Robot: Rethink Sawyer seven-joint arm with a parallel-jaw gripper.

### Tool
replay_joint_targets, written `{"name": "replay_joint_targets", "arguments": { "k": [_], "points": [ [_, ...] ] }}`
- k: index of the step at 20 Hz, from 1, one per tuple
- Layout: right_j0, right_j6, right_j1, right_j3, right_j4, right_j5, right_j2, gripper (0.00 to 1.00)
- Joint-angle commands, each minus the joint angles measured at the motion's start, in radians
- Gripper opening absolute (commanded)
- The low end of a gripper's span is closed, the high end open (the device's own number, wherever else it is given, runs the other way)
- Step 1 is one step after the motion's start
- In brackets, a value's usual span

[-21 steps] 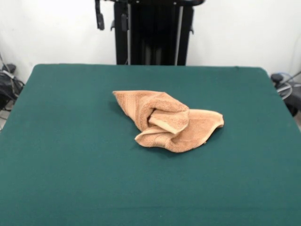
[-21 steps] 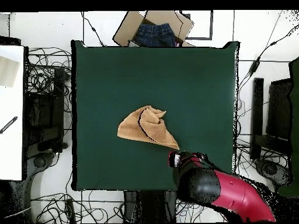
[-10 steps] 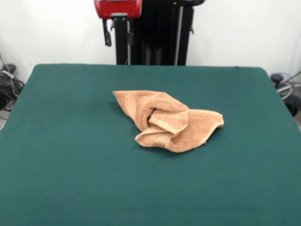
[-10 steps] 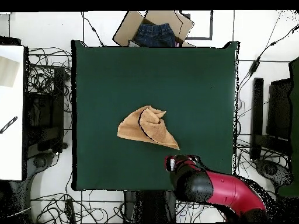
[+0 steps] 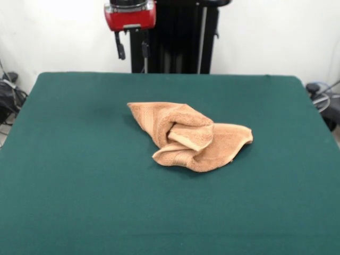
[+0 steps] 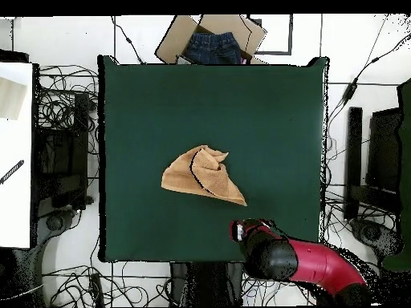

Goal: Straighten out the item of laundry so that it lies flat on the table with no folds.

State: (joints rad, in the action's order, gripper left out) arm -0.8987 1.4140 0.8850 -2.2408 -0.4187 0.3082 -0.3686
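Note:
The item of laundry (image 5: pixel 190 135) is an orange-tan towel, crumpled and folded over itself near the middle of the dark green table (image 5: pixel 79 159). From overhead the towel (image 6: pixel 201 176) forms a rumpled wedge on the table (image 6: pixel 241 112). My gripper (image 5: pixel 133 51) hangs open above the table's far edge, well behind the towel and not touching it, with nothing between its fingers. In the overhead view the red arm (image 6: pixel 317 265) reaches in from the lower right, and the gripper (image 6: pixel 242 232) sits just below the towel's lower right corner.
A cardboard box (image 6: pixel 213 40) holding dark denim lies beyond the table's top edge in the overhead view. A white surface (image 6: pixel 14 152) stands at the left, black equipment (image 6: pixel 384 152) at the right, and cables run all around the table.
The gripper has come lower in the front view, its red head now showing. The towel has not moved.

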Motion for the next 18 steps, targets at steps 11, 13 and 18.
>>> {"name": "replay_joint_targets", "arguments": {
  "k": [11, 13, 18],
  "points": [
    [-0.003, 0.063, -0.088, 0.014, -0.108, -0.077, -0.086, 1.0],
    [0.022, 0.085, -0.073, 0.002, -0.098, -0.08, -0.079, 1.0],
    [0.112, 0.154, -0.036, -0.025, -0.065, -0.1, -0.044, 1.0]
  ]
}}
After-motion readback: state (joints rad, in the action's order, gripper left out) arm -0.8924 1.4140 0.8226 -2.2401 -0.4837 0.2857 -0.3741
